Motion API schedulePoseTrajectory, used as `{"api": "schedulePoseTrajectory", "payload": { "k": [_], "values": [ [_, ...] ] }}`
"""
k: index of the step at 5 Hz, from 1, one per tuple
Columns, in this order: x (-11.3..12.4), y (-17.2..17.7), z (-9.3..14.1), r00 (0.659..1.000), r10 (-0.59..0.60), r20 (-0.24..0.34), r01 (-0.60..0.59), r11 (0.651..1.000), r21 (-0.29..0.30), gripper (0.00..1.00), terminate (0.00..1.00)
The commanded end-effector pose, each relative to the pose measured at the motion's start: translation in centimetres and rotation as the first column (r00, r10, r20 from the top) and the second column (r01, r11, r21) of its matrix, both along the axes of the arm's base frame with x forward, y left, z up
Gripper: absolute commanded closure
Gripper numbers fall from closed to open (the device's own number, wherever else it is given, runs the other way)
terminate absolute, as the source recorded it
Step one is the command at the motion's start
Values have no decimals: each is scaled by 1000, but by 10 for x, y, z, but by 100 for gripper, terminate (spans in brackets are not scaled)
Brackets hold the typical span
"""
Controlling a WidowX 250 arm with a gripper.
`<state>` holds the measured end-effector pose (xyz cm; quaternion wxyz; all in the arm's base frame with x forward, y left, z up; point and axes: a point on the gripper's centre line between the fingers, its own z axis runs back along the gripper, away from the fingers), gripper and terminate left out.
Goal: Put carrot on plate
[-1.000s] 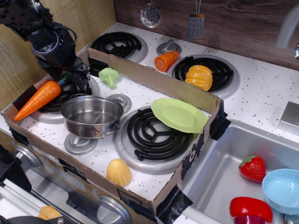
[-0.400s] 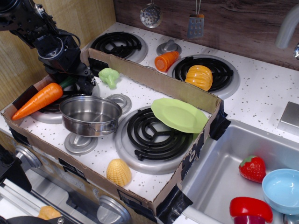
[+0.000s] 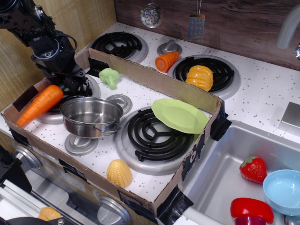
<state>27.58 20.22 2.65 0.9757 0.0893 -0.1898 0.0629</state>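
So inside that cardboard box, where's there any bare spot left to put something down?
Bare speckled top lies between the corn and the pot, and behind the plate near the broccoli. The left corner is crowded: carrot, pot, and gripper.

The carrot [image 3: 39, 104] lies about where it was, the hand [image 3: 74, 86] closing on it.

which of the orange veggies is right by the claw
The long tapered carrot, at the box's left end beside the claw. The stubby carrot piece and pumpkin lie outside the box.
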Motion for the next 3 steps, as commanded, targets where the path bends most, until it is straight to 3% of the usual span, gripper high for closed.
{"api": "schedulePoseTrajectory", "payload": {
  "k": [1,2,3],
  "values": [
    [9,1,44,998,9,62,-15,994,108,100,0],
    [19,-2,73,999,-27,45,21,991,136,100,0],
    [33,-15,98,999,-35,36,30,993,117,100,0]
  ]
}}
